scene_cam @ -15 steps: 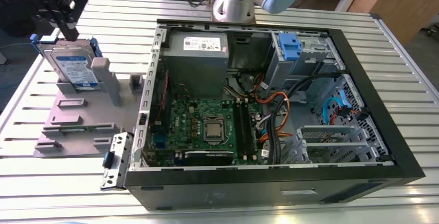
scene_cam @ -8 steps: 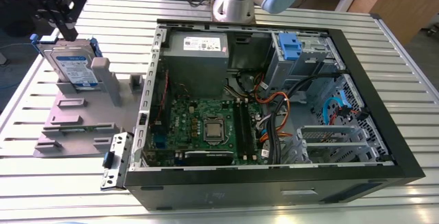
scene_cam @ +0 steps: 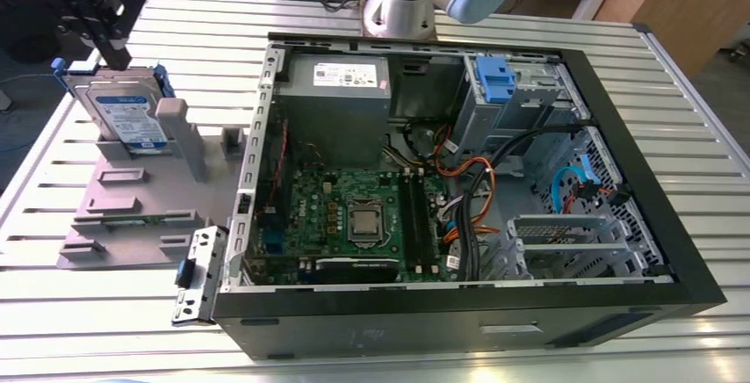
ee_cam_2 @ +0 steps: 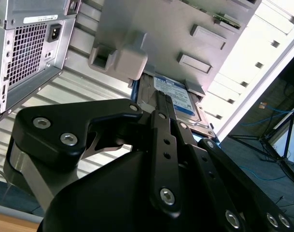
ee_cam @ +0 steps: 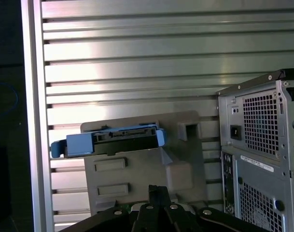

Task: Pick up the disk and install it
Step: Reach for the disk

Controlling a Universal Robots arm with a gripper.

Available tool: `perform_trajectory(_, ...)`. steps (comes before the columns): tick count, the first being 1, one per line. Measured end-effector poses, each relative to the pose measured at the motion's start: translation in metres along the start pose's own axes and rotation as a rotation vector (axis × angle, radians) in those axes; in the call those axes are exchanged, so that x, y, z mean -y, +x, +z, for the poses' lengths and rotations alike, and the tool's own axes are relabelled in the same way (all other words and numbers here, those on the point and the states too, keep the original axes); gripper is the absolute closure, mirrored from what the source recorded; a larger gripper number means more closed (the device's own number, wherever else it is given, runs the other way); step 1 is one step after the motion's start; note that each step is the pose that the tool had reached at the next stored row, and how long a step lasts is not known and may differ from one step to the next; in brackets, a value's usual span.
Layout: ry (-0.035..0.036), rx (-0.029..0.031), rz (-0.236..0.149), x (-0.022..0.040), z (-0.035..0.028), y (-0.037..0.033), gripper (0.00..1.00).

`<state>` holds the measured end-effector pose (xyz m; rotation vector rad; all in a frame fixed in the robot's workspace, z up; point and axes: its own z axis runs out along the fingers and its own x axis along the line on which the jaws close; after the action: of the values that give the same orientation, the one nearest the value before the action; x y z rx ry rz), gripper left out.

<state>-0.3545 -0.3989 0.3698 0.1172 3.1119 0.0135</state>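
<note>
The disk (scene_cam: 125, 116) stands on edge in a grey holder (scene_cam: 132, 200) on the exterior view's left, its blue-and-white label facing out and blue rails along its sides. My gripper (scene_cam: 116, 58) hangs just above its upper edge, apart from it, fingers together with nothing between them. In the first wrist view the disk (ee_cam: 121, 140) shows its connector edge between blue rails, in the holder (ee_cam: 137, 169), with the gripper (ee_cam: 159, 189) a short way from it. The second wrist view has the gripper (ee_cam_2: 161, 98) pointing at the disk (ee_cam_2: 178, 95) in the holder (ee_cam_2: 151, 29).
An open computer case (scene_cam: 656, 225) lies on the slatted metal table (scene_cam: 211, 40), with a green motherboard (scene_cam: 351, 216), grey power supply (scene_cam: 337, 93) and a blue-tabbed drive bay (scene_cam: 493, 80). The arm's base (scene_cam: 399, 10) stands behind it. The case's rear panel (ee_cam: 262, 145) rises close beside the holder.
</note>
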Motion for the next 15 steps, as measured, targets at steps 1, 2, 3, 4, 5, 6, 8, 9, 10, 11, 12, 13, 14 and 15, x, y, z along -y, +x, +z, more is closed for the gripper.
perform_trajectory(1,0.0000,0.0000,0.000,0.0000,0.0000,0.0002,0.89)
perform_trajectory(2,0.0000,0.0000,0.000,0.0000,0.0000,0.0004,0.89)
perform_trajectory(3,0.0000,0.0001,0.000,0.0000,0.0001,0.0006,0.89)
perform_trajectory(4,0.0001,0.0000,0.000,0.0001,0.0000,0.0008,0.89)
perform_trajectory(5,0.0001,0.0000,0.000,0.0001,0.0001,0.0010,0.89)
perform_trajectory(6,0.0001,0.0000,0.000,0.0001,0.0000,0.0012,0.89)
perform_trajectory(8,0.0001,0.0001,0.000,0.0001,0.0001,0.0016,0.89)
perform_trajectory(9,0.0002,0.0001,0.000,0.0001,0.0001,0.0018,0.89)
perform_trajectory(10,0.0002,0.0000,0.000,0.0002,0.0001,0.0020,0.89)
perform_trajectory(11,0.0002,0.0001,0.000,0.0002,0.0001,0.0021,0.89)
perform_trajectory(12,0.0003,0.0000,0.000,0.0002,0.0001,0.0026,0.89)
perform_trajectory(13,0.0003,0.0000,0.000,0.0002,0.0002,0.0032,0.89)
perform_trajectory(14,0.0004,0.0000,0.000,0.0003,0.0002,0.0034,0.89)
perform_trajectory(15,0.0004,0.0000,0.000,0.0003,0.0002,0.0035,0.89)
